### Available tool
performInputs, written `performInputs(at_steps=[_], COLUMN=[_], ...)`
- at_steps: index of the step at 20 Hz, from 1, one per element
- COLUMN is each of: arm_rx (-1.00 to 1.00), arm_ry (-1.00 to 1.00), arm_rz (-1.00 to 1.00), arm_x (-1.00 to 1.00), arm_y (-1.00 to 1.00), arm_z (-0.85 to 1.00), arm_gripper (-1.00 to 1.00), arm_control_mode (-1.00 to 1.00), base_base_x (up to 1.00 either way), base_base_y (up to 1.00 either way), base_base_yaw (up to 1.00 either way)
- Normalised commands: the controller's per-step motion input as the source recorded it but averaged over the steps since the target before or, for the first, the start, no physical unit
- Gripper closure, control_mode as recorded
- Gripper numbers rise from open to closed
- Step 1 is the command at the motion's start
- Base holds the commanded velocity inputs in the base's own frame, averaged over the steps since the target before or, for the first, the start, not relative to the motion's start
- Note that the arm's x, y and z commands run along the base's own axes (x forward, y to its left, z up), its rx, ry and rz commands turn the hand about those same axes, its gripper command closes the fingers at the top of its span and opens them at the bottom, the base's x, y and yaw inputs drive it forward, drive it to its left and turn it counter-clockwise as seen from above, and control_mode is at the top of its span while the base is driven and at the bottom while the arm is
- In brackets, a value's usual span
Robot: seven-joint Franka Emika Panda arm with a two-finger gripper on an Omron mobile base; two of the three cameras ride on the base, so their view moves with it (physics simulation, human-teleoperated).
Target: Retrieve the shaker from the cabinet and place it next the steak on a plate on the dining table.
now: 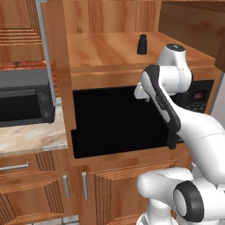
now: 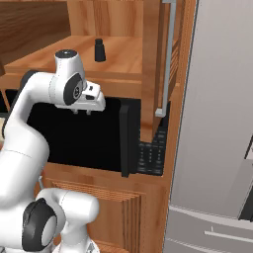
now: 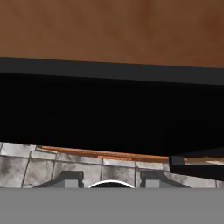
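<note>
Jaws (image 2: 82, 111) apart, empty; tips cropped in hand view.

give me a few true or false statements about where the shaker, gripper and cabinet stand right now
1. The shaker stands upright on the wooden shelf of the cabinet. True.
2. The gripper is shut on the shaker. False: it hangs below the shelf, in front of the black microwave, well apart from the shaker, holding nothing.
3. The shaker lies tipped on its side. False: it is upright, narrow top upward.
4. A grey refrigerator stands beside the cabinet in the right base view. True.
5. The gripper points downward. True: the hand view shows grey floor tiles.
</note>
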Motion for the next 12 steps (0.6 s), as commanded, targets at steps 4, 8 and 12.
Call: performInputs(at_steps=[4, 8, 12], arm_rx=[0.00, 0.00, 0.00], arm_ry=[-0.03, 0.00, -0.11], arm_rz=[0.00, 0.04, 0.00], arm_x=[-0.17, -0.30, -0.42], arm_y=[0.01, 0.09, 0.00], arm_z=[0.00, 0.00, 0.18], arm_gripper=[-1.00, -1.00, -1.00], arm_control_mode=[-1.00, -1.00, -1.00], base_base_x=[0.00, 0.00, 0.00], base_base_y=[0.00, 0.00, 0.00], base_base_yaw=[0.00, 0.00, 0.00])
